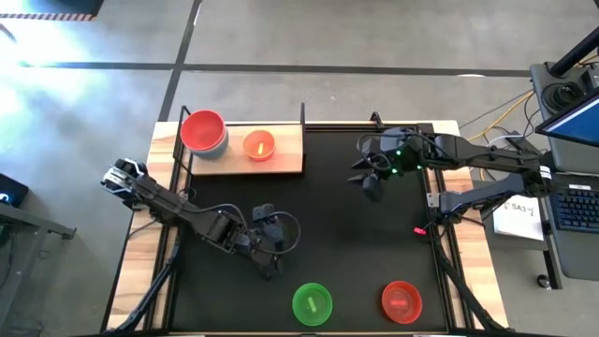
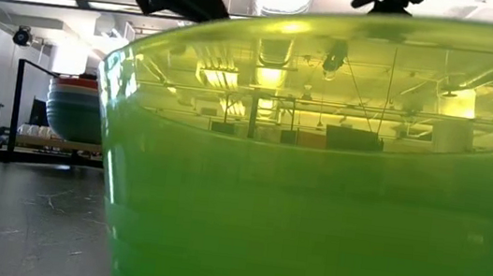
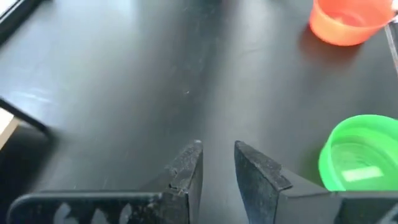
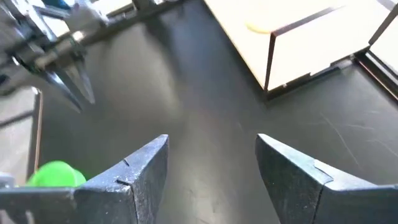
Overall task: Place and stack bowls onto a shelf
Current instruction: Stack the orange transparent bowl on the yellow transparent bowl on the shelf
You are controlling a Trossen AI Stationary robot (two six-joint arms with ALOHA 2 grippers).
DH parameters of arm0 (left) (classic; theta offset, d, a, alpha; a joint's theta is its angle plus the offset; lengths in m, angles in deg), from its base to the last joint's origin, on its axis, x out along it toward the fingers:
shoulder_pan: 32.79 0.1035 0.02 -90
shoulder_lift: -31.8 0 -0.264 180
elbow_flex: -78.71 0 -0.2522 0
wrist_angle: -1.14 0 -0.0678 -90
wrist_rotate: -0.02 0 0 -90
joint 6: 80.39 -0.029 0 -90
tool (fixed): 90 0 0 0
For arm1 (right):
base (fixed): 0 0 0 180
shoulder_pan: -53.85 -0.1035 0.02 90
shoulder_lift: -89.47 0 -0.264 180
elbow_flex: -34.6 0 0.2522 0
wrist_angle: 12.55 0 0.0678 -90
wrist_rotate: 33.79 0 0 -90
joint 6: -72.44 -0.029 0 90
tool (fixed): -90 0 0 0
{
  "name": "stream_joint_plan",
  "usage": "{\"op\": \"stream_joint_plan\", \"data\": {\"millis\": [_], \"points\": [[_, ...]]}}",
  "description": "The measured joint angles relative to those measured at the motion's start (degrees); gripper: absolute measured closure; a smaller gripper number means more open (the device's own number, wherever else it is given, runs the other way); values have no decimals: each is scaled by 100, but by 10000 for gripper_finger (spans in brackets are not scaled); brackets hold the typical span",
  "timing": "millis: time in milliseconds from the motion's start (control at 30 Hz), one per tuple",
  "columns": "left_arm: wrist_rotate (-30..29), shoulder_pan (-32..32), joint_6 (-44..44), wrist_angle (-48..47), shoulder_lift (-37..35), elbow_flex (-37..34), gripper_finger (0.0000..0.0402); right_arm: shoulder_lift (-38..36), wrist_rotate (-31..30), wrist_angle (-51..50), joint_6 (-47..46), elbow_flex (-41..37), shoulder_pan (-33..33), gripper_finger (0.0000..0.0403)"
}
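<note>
The wooden shelf point(image 1: 281, 161) stands at the table's far left. On it are a red bowl stacked on a blue-grey one point(image 1: 203, 132) and a small orange bowl point(image 1: 259, 145). A green bowl point(image 1: 313, 303) and a red bowl point(image 1: 401, 300) rest on their bases near the table's front edge. My left gripper point(image 1: 273, 270) hovers just left of the green bowl point(image 3: 364, 152); its fingers stand a little apart with nothing between them point(image 3: 217, 149). My right gripper point(image 1: 372, 190) hangs open and empty point(image 4: 211, 140) over the far middle of the table.
The green bowl point(image 2: 337, 168) fills the low view, and the shelf's stack point(image 2: 76, 108) shows to its left. Bare black tabletop point(image 1: 328, 225) lies between the two grippers. A laptop and papers point(image 1: 519, 220) sit beyond the table's right edge.
</note>
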Motion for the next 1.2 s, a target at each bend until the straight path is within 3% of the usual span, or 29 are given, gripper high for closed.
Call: {"op": "stream_joint_plan", "data": {"millis": [233, 433, 533, 733, 900, 1200], "points": [[-436, 2, 254, 77, 1, -176, 327, 374, -68, 412, 68, 0, 2, 174], [-454, 2, 337, 104, 1, -183, 327, 852, 40, 452, -67, 130, 0, 174], [-509, 0, 368, 106, 1, -185, 327, 1079, 46, -184, -365, 352, 0, 174], [-778, 2, 387, 110, 1, -191, 327, 1362, 185, -2449, -1398, 785, -153, 174], [-858, 2, 370, 116, 1, -224, 327, 1334, 191, -3148, -2076, 451, -740, 174], [-1006, 0, 694, 110, 3, -499, 327, 1215, 192, -2565, -2723, -266, -2572, 174]]}}
